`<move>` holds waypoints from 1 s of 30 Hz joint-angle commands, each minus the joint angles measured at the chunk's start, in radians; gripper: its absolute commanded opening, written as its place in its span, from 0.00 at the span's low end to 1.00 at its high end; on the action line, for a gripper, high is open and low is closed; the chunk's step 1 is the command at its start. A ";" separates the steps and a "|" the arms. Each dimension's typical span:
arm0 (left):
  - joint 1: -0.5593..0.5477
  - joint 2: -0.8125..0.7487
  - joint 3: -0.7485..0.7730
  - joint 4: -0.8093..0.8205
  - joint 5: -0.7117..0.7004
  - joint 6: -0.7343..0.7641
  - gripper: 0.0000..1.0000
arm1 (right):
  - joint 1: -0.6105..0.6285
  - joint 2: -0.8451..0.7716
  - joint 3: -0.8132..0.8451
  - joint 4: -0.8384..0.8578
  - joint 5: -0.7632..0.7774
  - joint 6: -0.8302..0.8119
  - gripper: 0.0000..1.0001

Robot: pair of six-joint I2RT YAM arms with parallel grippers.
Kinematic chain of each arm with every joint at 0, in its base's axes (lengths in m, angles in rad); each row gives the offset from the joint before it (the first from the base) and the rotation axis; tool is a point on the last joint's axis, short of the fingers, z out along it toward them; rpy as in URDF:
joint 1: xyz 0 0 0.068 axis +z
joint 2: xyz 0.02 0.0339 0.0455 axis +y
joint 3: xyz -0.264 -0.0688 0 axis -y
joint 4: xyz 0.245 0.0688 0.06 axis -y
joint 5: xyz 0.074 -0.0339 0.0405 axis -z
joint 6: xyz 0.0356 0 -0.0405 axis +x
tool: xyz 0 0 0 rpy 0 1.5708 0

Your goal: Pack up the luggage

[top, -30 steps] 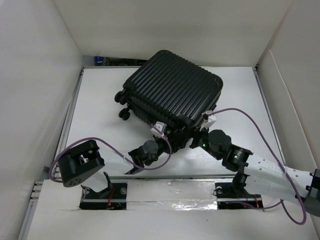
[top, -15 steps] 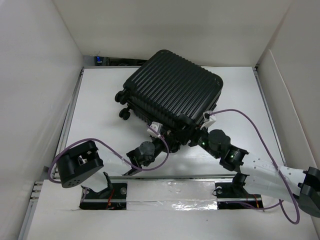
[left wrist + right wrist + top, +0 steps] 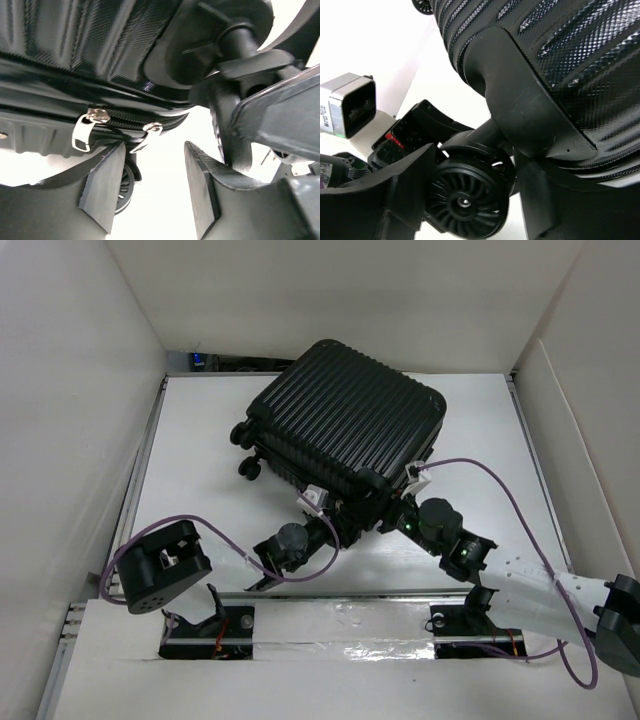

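Observation:
The luggage [image 3: 345, 425] is a black ribbed hard-shell suitcase, lying closed on the white table. My left gripper [image 3: 338, 514] is open at its near corner. In the left wrist view the gripper [image 3: 155, 187] sits just below two silver zipper pulls [image 3: 86, 131] on the closed zip line, and nothing is between its fingers [image 3: 102, 185]. My right gripper [image 3: 385, 508] is at the same corner. In the right wrist view it [image 3: 470, 195] is partly open at a black caster wheel [image 3: 465, 200] under the ribbed shell [image 3: 580, 65].
Two more caster wheels [image 3: 245, 450] stick out on the suitcase's left side. White walls [image 3: 70, 390] enclose the table on three sides. Purple cables [image 3: 500, 485] loop from both arms. The left arm's base [image 3: 160, 565] sits at the near left.
The left gripper has shifted slightly along the suitcase's near corner. The right arm's rear link has barely moved. The suitcase has stayed in place.

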 commanded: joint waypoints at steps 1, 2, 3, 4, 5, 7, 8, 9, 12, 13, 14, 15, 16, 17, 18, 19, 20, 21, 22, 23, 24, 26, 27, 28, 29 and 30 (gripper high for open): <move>-0.003 0.020 0.057 0.082 0.016 0.014 0.47 | -0.011 0.010 0.007 0.115 -0.034 -0.018 0.63; -0.003 0.023 0.065 0.086 0.002 0.008 0.43 | -0.011 0.011 0.012 0.117 -0.057 -0.023 0.60; -0.003 0.031 0.068 0.096 -0.030 -0.004 0.41 | -0.011 0.014 0.014 0.117 -0.070 -0.021 0.56; -0.003 0.035 0.072 0.104 -0.041 -0.012 0.39 | -0.011 0.016 0.014 0.115 -0.076 -0.023 0.54; -0.003 0.039 0.086 0.115 -0.045 -0.016 0.37 | -0.011 0.017 0.012 0.117 -0.079 -0.020 0.54; -0.003 0.061 0.111 0.127 -0.038 -0.015 0.36 | 0.000 0.028 0.006 0.132 -0.084 -0.015 0.49; -0.003 0.069 0.132 0.127 -0.039 -0.019 0.35 | 0.000 0.033 0.003 0.139 -0.090 -0.009 0.46; -0.003 0.084 0.140 0.133 -0.045 -0.022 0.35 | 0.000 0.037 0.000 0.153 -0.094 -0.006 0.39; -0.003 0.101 0.152 0.171 -0.071 -0.041 0.32 | 0.000 0.056 0.000 0.178 -0.125 -0.006 0.28; -0.003 0.112 0.154 0.182 -0.081 -0.045 0.31 | 0.000 0.059 0.000 0.184 -0.130 -0.008 0.27; -0.003 0.118 0.158 0.191 -0.085 -0.047 0.23 | 0.009 0.063 -0.002 0.195 -0.149 -0.015 0.27; -0.003 0.129 0.161 0.207 -0.096 -0.047 0.19 | 0.009 0.063 -0.005 0.225 -0.159 -0.017 0.26; -0.003 0.132 0.163 0.213 -0.104 -0.047 0.12 | 0.018 0.063 -0.008 0.236 -0.163 -0.020 0.25; -0.003 0.132 0.164 0.219 -0.113 -0.055 0.09 | 0.018 0.063 -0.008 0.241 -0.163 -0.024 0.24; -0.003 0.135 0.163 0.239 -0.131 -0.056 0.05 | 0.030 0.063 -0.008 0.242 -0.163 -0.024 0.21; -0.003 0.132 0.160 0.245 -0.142 -0.058 0.01 | 0.030 0.063 -0.009 0.242 -0.163 -0.023 0.19; -0.003 0.126 0.157 0.247 -0.153 -0.058 0.00 | 0.030 0.060 -0.019 0.244 -0.162 -0.021 0.18; -0.003 0.111 0.155 0.233 -0.174 -0.053 0.00 | 0.030 0.050 -0.025 0.245 -0.156 -0.021 0.17; -0.003 0.102 0.152 0.221 -0.188 -0.050 0.00 | 0.030 0.039 -0.032 0.245 -0.148 -0.018 0.17; -0.003 0.091 0.143 0.204 -0.199 -0.045 0.00 | 0.030 0.028 -0.049 0.245 -0.124 -0.018 0.17; -0.003 0.069 0.138 0.178 -0.223 -0.036 0.00 | 0.030 -0.004 -0.060 0.244 -0.104 -0.018 0.16; -0.003 0.048 0.103 0.153 -0.252 -0.029 0.00 | 0.030 -0.038 -0.081 0.252 -0.066 -0.020 0.14; -0.003 0.026 0.089 0.136 -0.283 -0.027 0.00 | 0.030 -0.056 -0.095 0.247 -0.052 -0.020 0.13; -0.003 0.017 0.074 0.130 -0.297 -0.021 0.00 | 0.030 -0.088 -0.095 0.230 -0.044 -0.024 0.12; -0.003 0.005 0.044 0.122 -0.308 -0.019 0.00 | 0.030 -0.102 -0.094 0.212 -0.030 -0.034 0.12; -0.003 -0.006 0.027 0.109 -0.332 -0.021 0.00 | 0.030 -0.115 -0.092 0.175 -0.024 -0.035 0.11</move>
